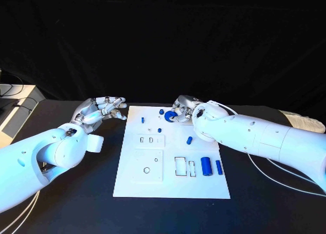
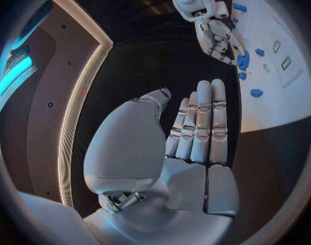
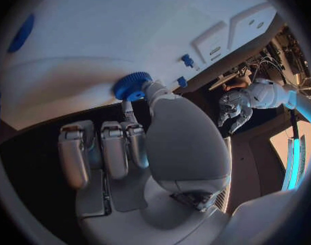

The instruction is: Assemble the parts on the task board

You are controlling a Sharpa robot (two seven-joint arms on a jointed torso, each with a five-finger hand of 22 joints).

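The white task board [image 1: 135,187] lies in the middle of the black table. My right hand [image 1: 185,107] is at the board's far edge and pinches a round blue gear [image 1: 170,116] between thumb and a finger; the gear [image 3: 131,85] sits right at the board's rim. The left wrist view shows the same gear [image 2: 244,61] under my right hand [image 2: 220,35]. My left hand [image 1: 103,111] hovers beside the board's far left corner, holding nothing, its fingers [image 2: 199,125] straight. Two blue cylinders [image 1: 205,166] [image 1: 219,167] and small blue pieces [image 1: 189,140] [image 1: 143,119] lie on the board.
On the board are a raised plate with holes [image 1: 148,163], a smaller slotted plate [image 1: 150,141] and a rectangular recess [image 1: 180,165]. A white box [image 1: 15,109] stands at the table's far left. Cables [image 1: 275,178] trail beneath my right arm.
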